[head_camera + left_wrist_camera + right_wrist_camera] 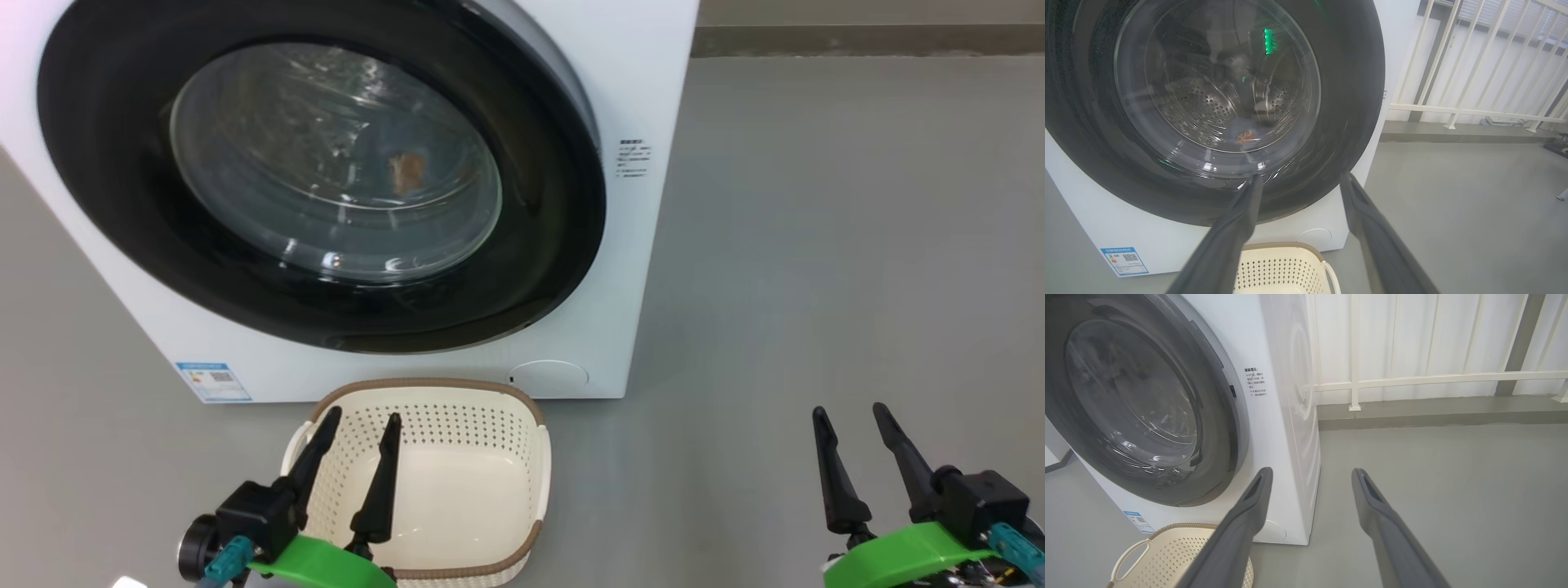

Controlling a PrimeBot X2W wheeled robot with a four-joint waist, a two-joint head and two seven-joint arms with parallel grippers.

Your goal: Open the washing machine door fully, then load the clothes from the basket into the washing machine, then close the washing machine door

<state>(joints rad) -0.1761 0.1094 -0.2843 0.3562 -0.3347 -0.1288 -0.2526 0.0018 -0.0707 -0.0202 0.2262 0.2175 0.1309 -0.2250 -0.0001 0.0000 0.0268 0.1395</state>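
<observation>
Round black-rimmed glass washing machine door [555,220] looks shut, blue printed clothes [406,171] behind it; cream perforated basket [424,382] lies empty beneath the left claw [365,416], nearer the door than the right claw [849,412]; both spread apart, holding nothing.

Laundry corner, seemingly a utility balcony, as it lies before me: a white front-loading washing machine [638,269] stands directly on a smooth grey floor [857,245] at the upper left of my head view. A perforated laundry basket [424,383] sits on the floor just in front of it. In my right wrist view, a white railing [1433,379] of upright bars runs along a low grey kerb [1433,414] across the upper right, with pale panels [1412,335] behind.
</observation>
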